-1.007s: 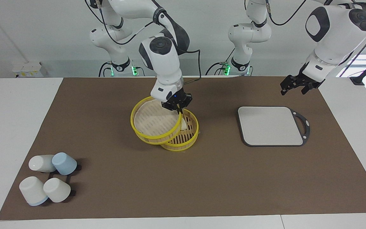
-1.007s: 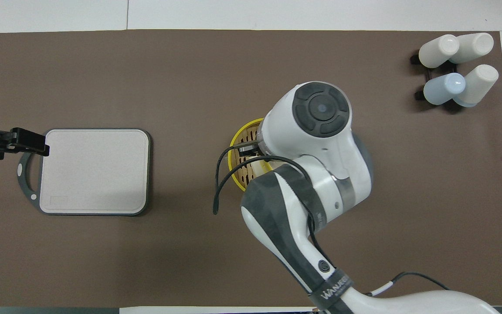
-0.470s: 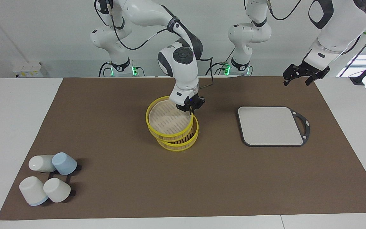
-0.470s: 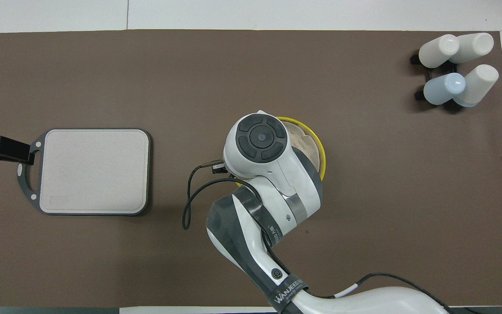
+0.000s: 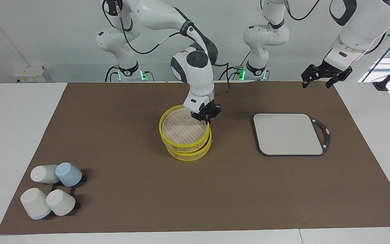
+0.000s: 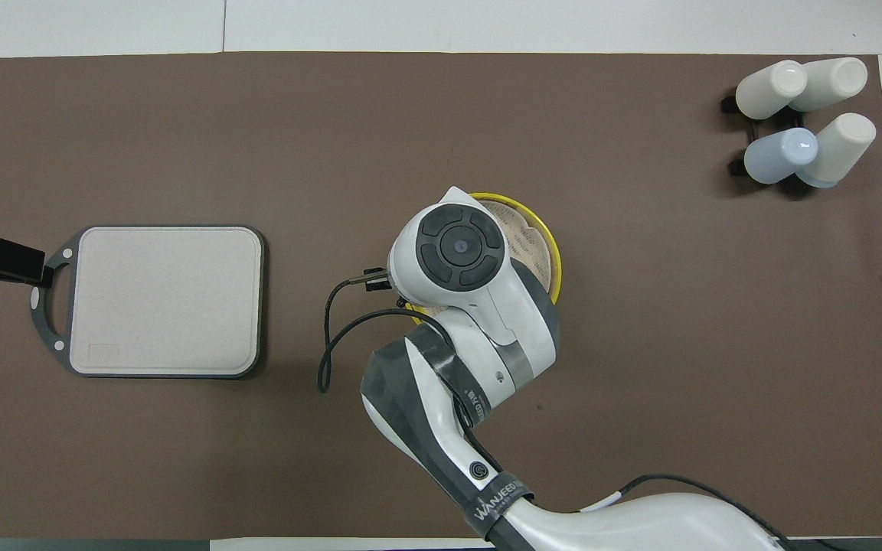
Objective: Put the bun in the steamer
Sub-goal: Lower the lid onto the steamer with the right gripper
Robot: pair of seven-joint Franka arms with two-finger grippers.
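Gripping the lid [image 5: 185, 130] at its rim, the right gripper [image 5: 206, 116] is seen at the steamer [image 5: 189, 153] mid-desk; the bun is hidden. The left gripper [image 5: 320, 75], apparently open, hangs over the desk's edge.

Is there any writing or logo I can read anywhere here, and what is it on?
"WANJEED": on a black strap around the right arm, in the overhead view.
A smaller line under it is too small to read.
A round logo on the same arm's dark sleeve: not legible.
Nothing readable on the board, cups or steamer.
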